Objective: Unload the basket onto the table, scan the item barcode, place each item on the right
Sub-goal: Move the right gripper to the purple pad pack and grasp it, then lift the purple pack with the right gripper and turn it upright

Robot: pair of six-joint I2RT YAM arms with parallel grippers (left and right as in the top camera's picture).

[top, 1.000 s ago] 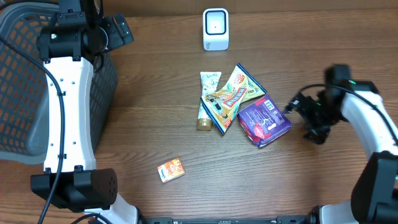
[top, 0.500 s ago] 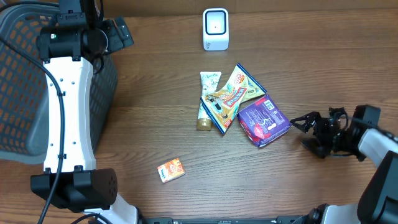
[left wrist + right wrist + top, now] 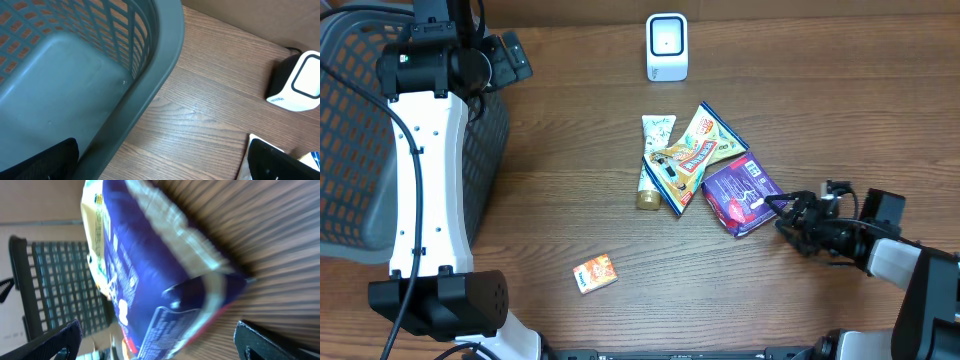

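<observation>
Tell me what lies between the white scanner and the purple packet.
In the overhead view, bare table lies below the white scanner, then the yellow snack packet, which reaches the purple packet.

- A grey plastic basket (image 3: 350, 150) with lattice walls stands at the left edge of the table; the left wrist view shows its smooth floor and thick rim (image 3: 150, 90).
- The wooden table (image 3: 570, 200) is dark brown with a lengthwise grain.
- A cream tube (image 3: 656, 135) with a gold cap lies near the middle of the table.
- A yellow snack packet (image 3: 698, 155) with blue edging lies tilted across the tube's lower half.
- A small orange box (image 3: 594, 272) lies flat, well apart from the rest, toward the near edge.
</observation>
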